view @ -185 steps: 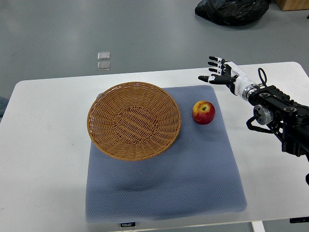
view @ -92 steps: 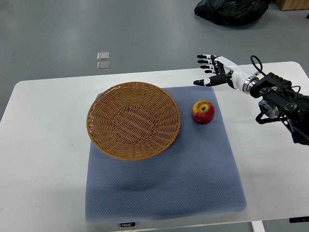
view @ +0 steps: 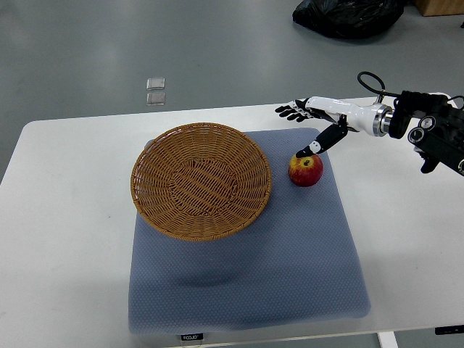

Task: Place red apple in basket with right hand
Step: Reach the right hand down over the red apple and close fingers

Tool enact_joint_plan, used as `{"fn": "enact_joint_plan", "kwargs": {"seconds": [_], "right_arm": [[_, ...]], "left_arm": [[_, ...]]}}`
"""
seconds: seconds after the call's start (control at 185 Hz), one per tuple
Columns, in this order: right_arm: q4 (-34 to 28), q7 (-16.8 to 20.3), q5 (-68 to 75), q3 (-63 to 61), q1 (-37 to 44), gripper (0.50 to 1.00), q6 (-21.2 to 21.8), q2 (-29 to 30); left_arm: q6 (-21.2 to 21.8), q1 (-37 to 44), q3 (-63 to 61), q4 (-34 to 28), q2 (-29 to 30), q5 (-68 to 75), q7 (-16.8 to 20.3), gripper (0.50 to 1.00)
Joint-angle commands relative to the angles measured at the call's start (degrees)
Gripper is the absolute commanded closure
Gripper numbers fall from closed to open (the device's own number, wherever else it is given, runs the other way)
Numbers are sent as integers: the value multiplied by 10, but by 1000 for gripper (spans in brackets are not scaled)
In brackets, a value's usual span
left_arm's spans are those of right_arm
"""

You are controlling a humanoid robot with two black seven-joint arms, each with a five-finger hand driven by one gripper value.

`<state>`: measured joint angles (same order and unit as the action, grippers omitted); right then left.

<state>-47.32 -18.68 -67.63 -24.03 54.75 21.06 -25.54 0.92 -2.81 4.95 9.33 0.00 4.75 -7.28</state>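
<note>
The task is barely begun. The right hand hovers open, fingers spread, thumb tip reaching down to just above the red apple, which sits ungrasped on the blue mat directly below the hand. The basket, left of the hand, holds nothing. Grasp, lift, carry and release remain.

A mat lies on the surface. On the mat, the basket sits at the left rear — the apple just to its right, apart from it. The right hand is over the apple's far side, thumb tip at its top.
</note>
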Motion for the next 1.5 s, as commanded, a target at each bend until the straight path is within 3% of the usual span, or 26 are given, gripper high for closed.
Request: {"fn": "enact_joint_plan", "kwargs": {"seconds": [0.0, 0.568, 1.125, 1.331, 1.336, 1.358, 1.379, 1.428, 1.434, 1.493], "right_arm": [[-10, -6, -32, 25, 9, 587, 0, -10], [-21, -11, -105, 89, 15, 587, -13, -2], [8, -8, -138, 143, 14, 595, -85, 15], [22, -8, -138, 147, 14, 652, -102, 23], [25, -8, -138, 148, 14, 717, -105, 26], [25, -8, -138, 148, 15, 744, -106, 27], [26, -8, -138, 148, 15, 766, -106, 27], [26, -8, -138, 148, 15, 767, -106, 27], [26, -8, -138, 148, 15, 811, -106, 27], [26, -8, -138, 148, 16, 848, -107, 27]], "left_arm": [[1, 0, 0, 1, 0, 0, 0, 500], [2, 0, 0, 0, 0, 0, 0, 500], [2, 0, 0, 3, 0, 0, 0, 500], [2, 0, 0, 2, 0, 0, 0, 500], [2, 0, 0, 2, 0, 0, 0, 500], [2, 0, 0, 2, 0, 0, 0, 500], [2, 0, 0, 2, 0, 0, 0, 500], [2, 0, 0, 2, 0, 0, 0, 500], [2, 0, 0, 2, 0, 0, 0, 500], [2, 0, 0, 2, 0, 0, 0, 500]]}}
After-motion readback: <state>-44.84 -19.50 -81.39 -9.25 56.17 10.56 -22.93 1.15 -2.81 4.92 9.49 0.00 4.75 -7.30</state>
